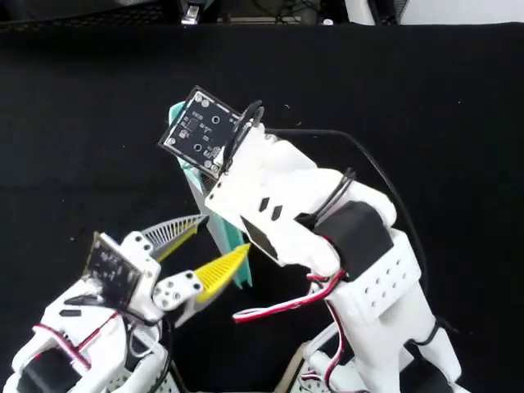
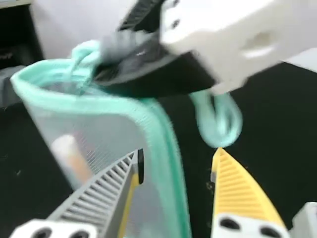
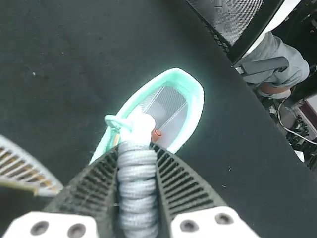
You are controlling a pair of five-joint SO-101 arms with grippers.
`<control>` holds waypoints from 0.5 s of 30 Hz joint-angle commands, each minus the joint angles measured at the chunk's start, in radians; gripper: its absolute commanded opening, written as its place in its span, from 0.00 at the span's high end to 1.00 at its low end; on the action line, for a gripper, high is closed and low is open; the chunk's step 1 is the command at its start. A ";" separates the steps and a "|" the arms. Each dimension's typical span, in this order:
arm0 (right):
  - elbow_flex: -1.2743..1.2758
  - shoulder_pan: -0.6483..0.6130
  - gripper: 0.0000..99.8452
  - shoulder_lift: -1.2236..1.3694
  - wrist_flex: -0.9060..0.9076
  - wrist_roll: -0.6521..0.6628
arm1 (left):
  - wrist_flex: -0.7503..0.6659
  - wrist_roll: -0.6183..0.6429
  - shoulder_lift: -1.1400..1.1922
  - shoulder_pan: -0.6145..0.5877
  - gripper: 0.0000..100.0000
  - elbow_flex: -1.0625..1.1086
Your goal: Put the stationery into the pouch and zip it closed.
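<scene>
A mint-edged mesh pouch (image 3: 171,106) hangs in the air above the black table, held at one end. My right gripper (image 3: 141,144) is shut on its zipper edge beside a mint loop (image 3: 115,122). From the left wrist the same black fingers (image 2: 148,74) pinch the pouch rim (image 2: 158,124), with the loop (image 2: 218,119) hanging below. An orange-tipped stationery piece (image 3: 156,133) shows inside through the mesh (image 2: 72,153). My left gripper (image 2: 176,163) is open and straddles the pouch's edge, grey finger on one side and yellow finger (image 2: 237,193) on the other. In the high view the pouch (image 1: 196,176) runs under the right arm.
Black cloth (image 1: 426,90) covers the table, with bare room at the back and to both sides. A black cable (image 1: 368,160) trails from the right arm. Beyond the table's edge stands a mesh office chair (image 3: 233,20).
</scene>
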 commanded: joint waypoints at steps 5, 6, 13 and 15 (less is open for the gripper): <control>-0.007 -0.003 0.99 0.015 0.002 -0.006 | -0.133 0.002 0.005 -0.091 0.75 0.053; -0.008 -0.003 0.99 0.012 0.011 -0.006 | -0.166 0.000 0.005 -0.131 0.75 0.087; 0.001 0.000 0.99 -0.082 0.032 -0.003 | -0.285 -0.002 0.005 -0.260 0.75 0.208; -0.002 0.017 0.99 -0.104 0.044 -0.002 | -0.272 -0.023 0.002 -0.271 0.75 0.209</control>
